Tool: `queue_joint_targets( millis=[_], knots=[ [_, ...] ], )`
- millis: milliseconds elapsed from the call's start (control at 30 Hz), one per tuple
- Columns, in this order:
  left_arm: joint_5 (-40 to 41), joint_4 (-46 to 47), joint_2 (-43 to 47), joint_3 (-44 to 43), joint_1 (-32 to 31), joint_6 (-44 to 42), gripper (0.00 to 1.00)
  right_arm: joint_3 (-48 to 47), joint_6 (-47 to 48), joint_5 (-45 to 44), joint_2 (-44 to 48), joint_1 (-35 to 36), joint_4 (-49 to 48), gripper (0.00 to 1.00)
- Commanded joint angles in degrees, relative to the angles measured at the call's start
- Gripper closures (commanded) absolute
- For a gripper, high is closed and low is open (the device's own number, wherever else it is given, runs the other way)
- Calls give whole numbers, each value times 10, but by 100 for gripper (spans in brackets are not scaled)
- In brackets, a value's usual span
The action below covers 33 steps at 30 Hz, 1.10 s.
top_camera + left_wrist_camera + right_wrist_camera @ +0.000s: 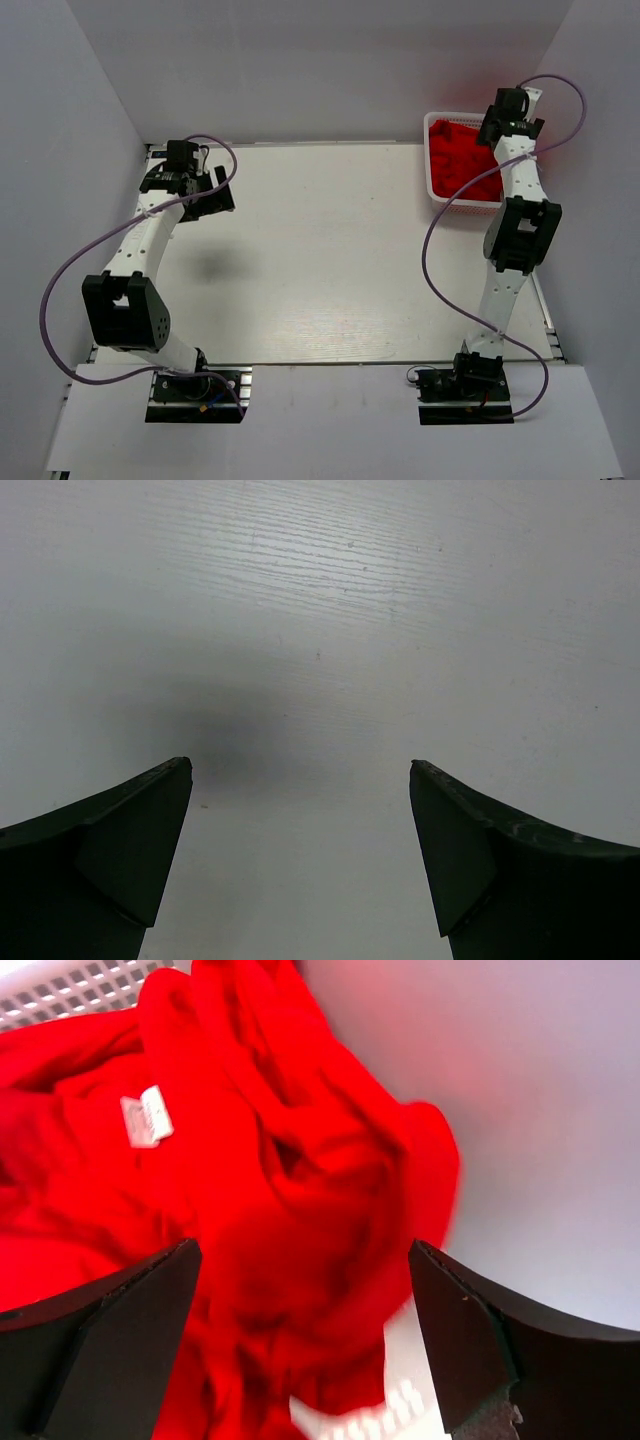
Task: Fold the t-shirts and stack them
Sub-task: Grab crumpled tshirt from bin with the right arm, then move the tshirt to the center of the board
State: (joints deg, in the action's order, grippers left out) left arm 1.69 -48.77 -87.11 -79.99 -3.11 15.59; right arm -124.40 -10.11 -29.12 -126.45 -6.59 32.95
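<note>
2 arms: bolted side by side at the near edge of the table (330,260); the left arm reaches toward the far left, the right arm toward the far right corner
Left gripper (300,770): jaws spread wide; nothing between them; holds nothing
Left gripper position: above the far left part of the table, well apart from the basket (445,203); the wrist view shows only bare white tabletop and a soft shadow under the 2 dark fingers (120,850)
Right gripper (300,1250): jaws spread wide; not pinching any cloth; red fabric fills the view between and beyond the 2 fingers; whether the fingertips touch the cloth cannot be told
Right gripper position: pointed down over the far end of the basket, close to the right wall
T-shirts (280,1160): bright red, plain, crumpled together in 1 loose heap inside the basket; folds and creases run in all directions; separate garments cannot be counted; part of the heap rises to the basket rim on the side nearest the wall
Neck label (147,1117): 1 small white tag on the red cloth, left of the heap's middle in the right wrist view
Basket: white plastic lattice; stands at the far right corner of the table; its near rim lies just beside the right arm's forearm in the top view
Cables (60,290): 1 purple cable loops out from each arm
</note>
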Motion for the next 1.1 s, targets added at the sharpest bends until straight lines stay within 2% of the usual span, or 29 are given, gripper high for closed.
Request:
queue_joint_targets(
  millis=[0,167,233,267,300,367,400,433,700,867,933,1000,1067],
  knots=[
    [-15,16,-18,-25,-2,6,0,-17,53,21,-46,-11,-93,10],
    [-50,16,-68,-44,-2,26,0,-23,52,14,-87,-21,-128,12],
    [-57,16,-88,-61,-2,31,0,-21,44,38,-92,-25,-134,30],
    [-57,16,-93,-66,-2,31,0,-17,44,43,-92,-25,-137,42],
    [-63,16,-93,-74,-2,31,0,-16,36,46,-87,-26,-139,64],
    [-63,16,-98,-74,-2,31,0,-16,43,48,-76,-23,-141,81],
    [-63,22,-98,-74,-2,31,0,-11,49,70,-69,-23,-147,95],
    [-63,22,-98,-74,-2,31,0,-10,50,72,-48,-23,-148,100],
    [-56,46,-74,-69,-2,37,0,-5,70,122,74,-21,-174,100],
    [-95,74,-56,-62,-2,37,0,-1,97,170,156,-6,-199,100],
    [-95,74,-47,-62,-2,37,0,-2,115,212,192,-2,-204,100],
    [-87,79,-39,-56,-2,37,0,2,108,304,219,3,-209,100],
    [-80,79,-25,-56,-2,37,0,4,105,332,241,13,-216,100]
  ],
)
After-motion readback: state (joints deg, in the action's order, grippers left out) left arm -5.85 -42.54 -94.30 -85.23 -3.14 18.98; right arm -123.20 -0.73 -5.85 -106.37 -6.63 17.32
